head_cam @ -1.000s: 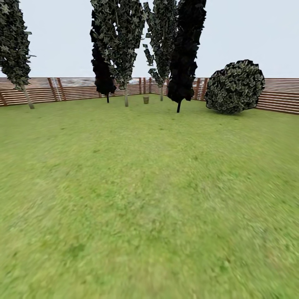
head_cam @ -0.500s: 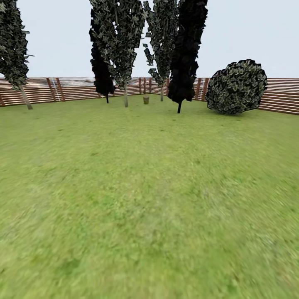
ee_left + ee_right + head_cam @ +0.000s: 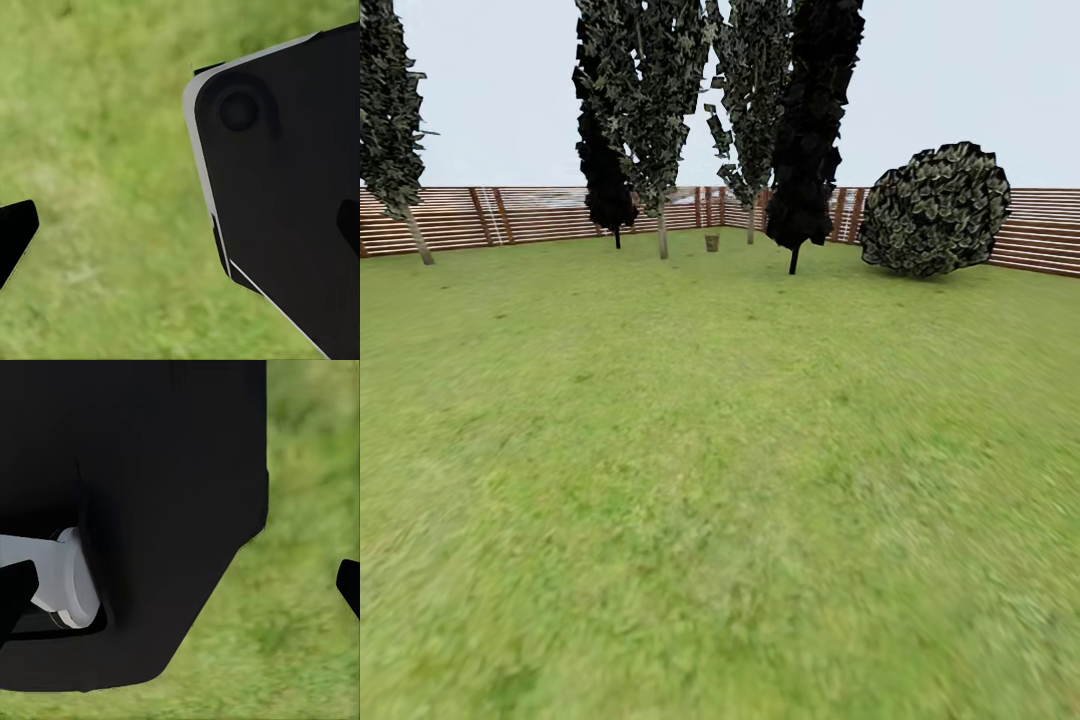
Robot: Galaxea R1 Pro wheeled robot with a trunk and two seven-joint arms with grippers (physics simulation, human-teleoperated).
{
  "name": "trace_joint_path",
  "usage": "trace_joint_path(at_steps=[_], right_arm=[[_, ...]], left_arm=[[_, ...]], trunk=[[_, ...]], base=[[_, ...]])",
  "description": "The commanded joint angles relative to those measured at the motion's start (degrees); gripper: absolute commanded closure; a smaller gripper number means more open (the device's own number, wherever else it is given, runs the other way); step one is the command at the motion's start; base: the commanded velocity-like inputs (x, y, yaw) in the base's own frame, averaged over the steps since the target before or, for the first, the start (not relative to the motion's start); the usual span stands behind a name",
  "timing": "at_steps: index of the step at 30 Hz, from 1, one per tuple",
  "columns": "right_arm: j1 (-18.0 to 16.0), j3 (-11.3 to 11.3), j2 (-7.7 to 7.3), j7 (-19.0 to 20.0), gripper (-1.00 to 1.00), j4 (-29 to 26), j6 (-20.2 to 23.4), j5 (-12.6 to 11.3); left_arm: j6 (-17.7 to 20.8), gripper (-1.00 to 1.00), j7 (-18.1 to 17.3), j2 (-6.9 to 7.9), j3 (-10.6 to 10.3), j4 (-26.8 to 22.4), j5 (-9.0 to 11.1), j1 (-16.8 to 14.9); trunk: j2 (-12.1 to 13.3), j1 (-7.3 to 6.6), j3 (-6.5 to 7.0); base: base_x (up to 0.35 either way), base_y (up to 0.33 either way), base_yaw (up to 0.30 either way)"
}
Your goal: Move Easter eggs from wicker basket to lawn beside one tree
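While the robot is out on the open lawn (image 3: pixel 720 480), the wicker basket (image 3: pixel 712 242) sits far off by the fence (image 3: pixel 510 215), between a pale-trunked tree (image 3: pixel 662 232) and a black-trunked tree (image 3: pixel 794 255); eggs too small to tell. Left gripper (image 3: pixel 180 225) and right gripper (image 3: pixel 180 585) hang over grass beside the dark robot body, fingertips wide apart, holding nothing, probably stowed for driving.

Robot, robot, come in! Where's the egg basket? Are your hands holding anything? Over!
Both hands empty, hanging over grass. Wicker basket far ahead by the fence, beside a pale-trunked tree. Eggs too far to see. Open lawn between, nothing blocking.
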Motion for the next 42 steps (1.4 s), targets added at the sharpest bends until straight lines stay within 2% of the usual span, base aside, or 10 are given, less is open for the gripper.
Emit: trace_joint_path(at_steps=[1, 42], right_arm=[[-0.03, -0.38, 0.01, -0.02, -1.00, 0.11, -0.37, -0.24], [-0.03, -0.38, 0.01, -0.01, -1.00, 0.12, -0.37, -0.24]], left_arm=[[-0.16, -1.00, 0.44, 0.01, -0.44, -0.01, -0.39, 0.00], [-0.16, -1.00, 0.44, 0.01, -0.44, -0.01, -0.41, 0.00]], trunk=[[-0.03, 0.05, -0.04], [-0.03, 0.05, -0.04]], base=[[0.340, 0.002, 0.000], [0.340, 0.000, 0.000]])
